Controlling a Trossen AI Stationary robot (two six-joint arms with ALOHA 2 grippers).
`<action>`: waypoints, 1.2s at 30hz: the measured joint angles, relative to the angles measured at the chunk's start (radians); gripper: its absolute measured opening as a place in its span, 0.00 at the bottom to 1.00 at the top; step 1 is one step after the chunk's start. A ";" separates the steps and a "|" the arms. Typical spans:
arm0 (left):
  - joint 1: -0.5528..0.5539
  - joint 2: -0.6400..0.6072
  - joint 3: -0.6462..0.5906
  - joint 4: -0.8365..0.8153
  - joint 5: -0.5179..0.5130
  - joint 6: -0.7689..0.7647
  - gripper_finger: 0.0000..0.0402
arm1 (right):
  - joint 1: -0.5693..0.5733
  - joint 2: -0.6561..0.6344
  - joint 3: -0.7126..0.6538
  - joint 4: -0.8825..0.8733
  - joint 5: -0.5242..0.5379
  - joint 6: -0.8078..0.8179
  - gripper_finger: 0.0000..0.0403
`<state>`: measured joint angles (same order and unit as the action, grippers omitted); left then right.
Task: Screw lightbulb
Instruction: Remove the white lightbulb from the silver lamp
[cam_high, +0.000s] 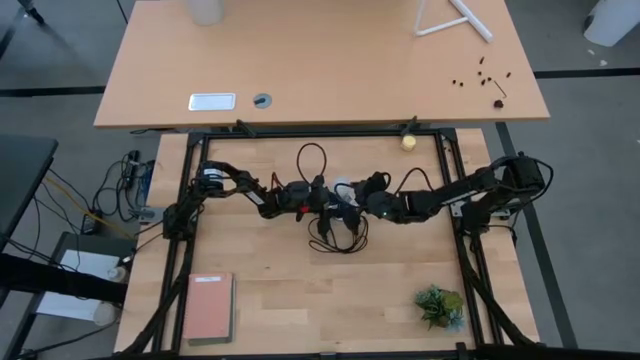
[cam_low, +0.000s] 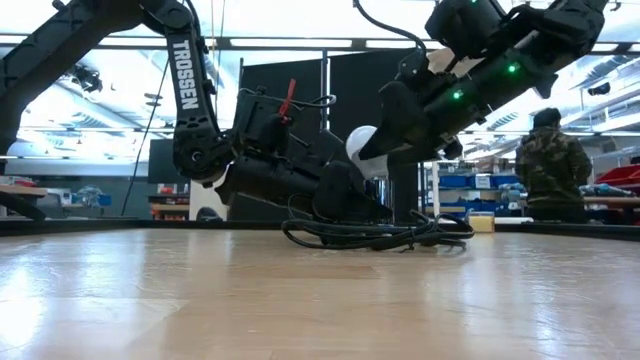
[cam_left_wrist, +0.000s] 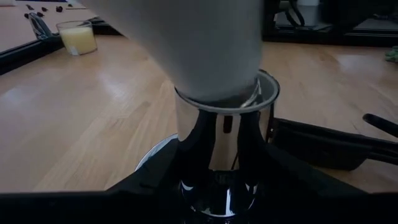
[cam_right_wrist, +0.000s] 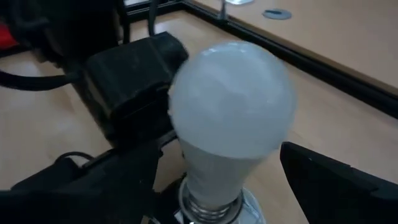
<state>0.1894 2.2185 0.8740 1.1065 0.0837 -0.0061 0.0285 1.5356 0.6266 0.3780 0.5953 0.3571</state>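
The white frosted lightbulb (cam_right_wrist: 230, 118) stands with its narrow base in the round silver socket (cam_left_wrist: 224, 143), a little askew, near the table's middle (cam_high: 343, 188). My left gripper (cam_high: 318, 196) comes from the table's left and is shut on the socket low down. My right gripper (cam_high: 362, 192) comes from the right, and its two fingers stand at the bulb's two sides. In the low view the bulb (cam_low: 362, 145) shows between both dark hands. The socket's black cord (cam_high: 335, 235) lies coiled on the table toward the near edge. My left gripper holds the socket at its lower part (cam_left_wrist: 217, 186) between its two fingers, coming about level from the table's left. The fingers themselves hide the place of contact. The socket stands upright, mouth up. My right gripper has the lightbulb between its two fingers, one finger (cam_right_wrist: 323, 180) at each side of the lower globe (cam_right_wrist: 273, 146). It comes slanting down from the table's right. The bulb's base sits in the socket's mouth and its globe leans slightly.
A small yellowish candle in a glass stands at the far edge. A red book (cam_high: 210, 306) lies at the near left and a small green plant (cam_high: 440, 305) at the near right. A person (cam_low: 553, 165) stands in the room beyond the table.
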 joint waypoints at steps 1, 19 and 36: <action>0.000 0.001 0.000 0.007 0.000 0.001 0.46 | -0.004 0.000 0.000 0.005 -0.017 -0.004 0.86; -0.014 0.002 -0.001 0.040 0.015 -0.001 0.49 | -0.061 0.000 0.000 0.006 -0.119 -0.009 0.86; -0.013 0.001 0.001 0.027 0.020 -0.007 0.55 | -0.094 0.000 0.000 0.015 -0.202 -0.020 0.59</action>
<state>0.1767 2.2196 0.8749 1.1336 0.1036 -0.0135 -0.0653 1.5360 0.6266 0.3927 0.3935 0.3370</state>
